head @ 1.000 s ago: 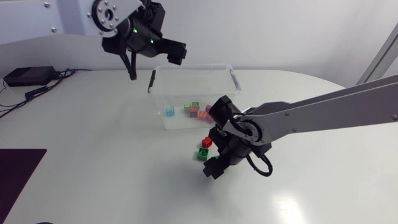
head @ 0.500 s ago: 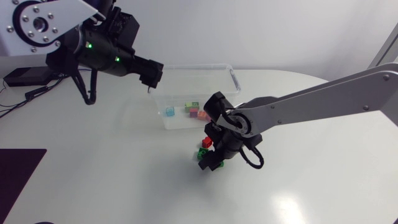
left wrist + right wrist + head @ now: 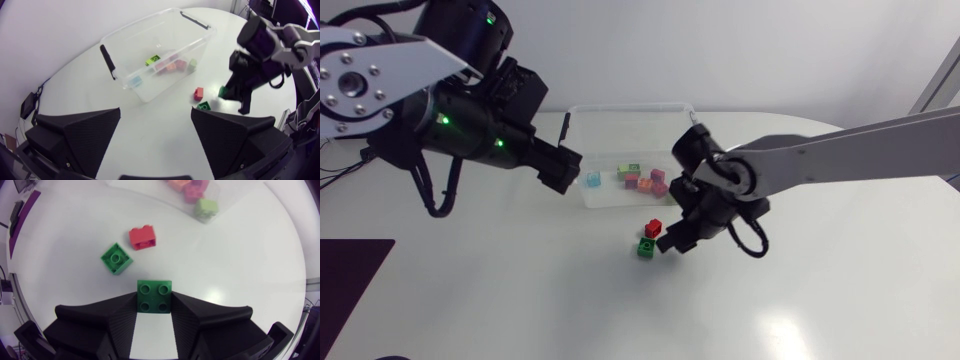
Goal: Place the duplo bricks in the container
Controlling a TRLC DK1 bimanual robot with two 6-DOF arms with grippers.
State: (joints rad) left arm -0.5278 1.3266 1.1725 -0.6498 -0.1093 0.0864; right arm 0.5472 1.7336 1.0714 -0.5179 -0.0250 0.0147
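Right gripper (image 3: 675, 240) is clamped on a green brick (image 3: 154, 296) over the surface (image 3: 520, 290), so lift above the wall of the container (image 3: 630, 106) at 11 o'clock before releasing, clearing the red brick (image 3: 653, 228); left gripper (image 3: 155, 112) is spread, empty.

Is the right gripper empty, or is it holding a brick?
Holding. A green brick sits in the right gripper, touching both fingers.

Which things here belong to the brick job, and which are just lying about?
Job: container, bricks inside it, red brick, loose green brick, held green brick in right pincer.
Lying about: black box at the table's edge.
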